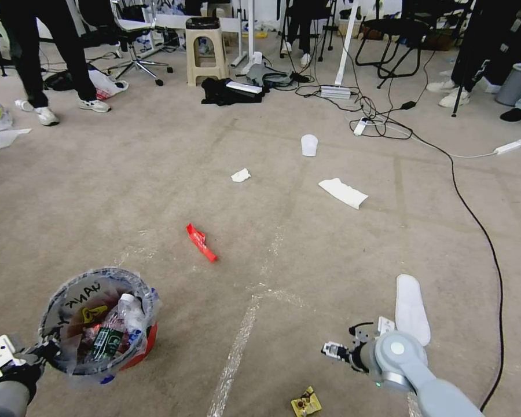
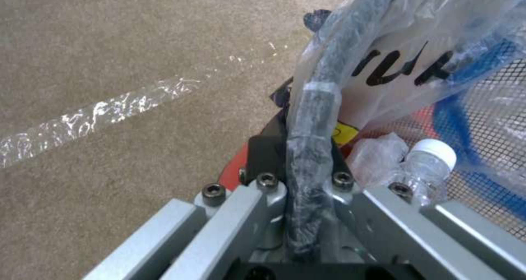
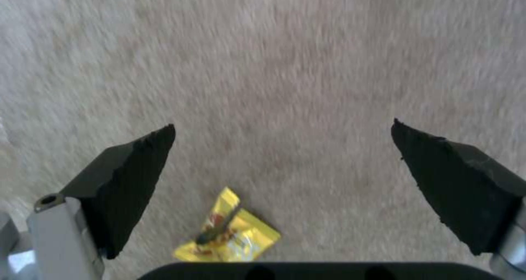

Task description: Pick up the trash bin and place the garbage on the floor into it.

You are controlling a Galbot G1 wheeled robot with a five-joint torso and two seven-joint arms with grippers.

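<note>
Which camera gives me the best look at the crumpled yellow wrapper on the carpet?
The right wrist view: the crumpled yellow wrapper lies close below the open right hand, print visible. The head view shows it small at the bottom edge. The left wrist view faces the red plastic trash bin.

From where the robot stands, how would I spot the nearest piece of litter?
Find the right pincer low over the carpet. Just below it lies a yellow wrapper, crumpled, the only yellow scrap; the red wrapper lies farther off.
</note>
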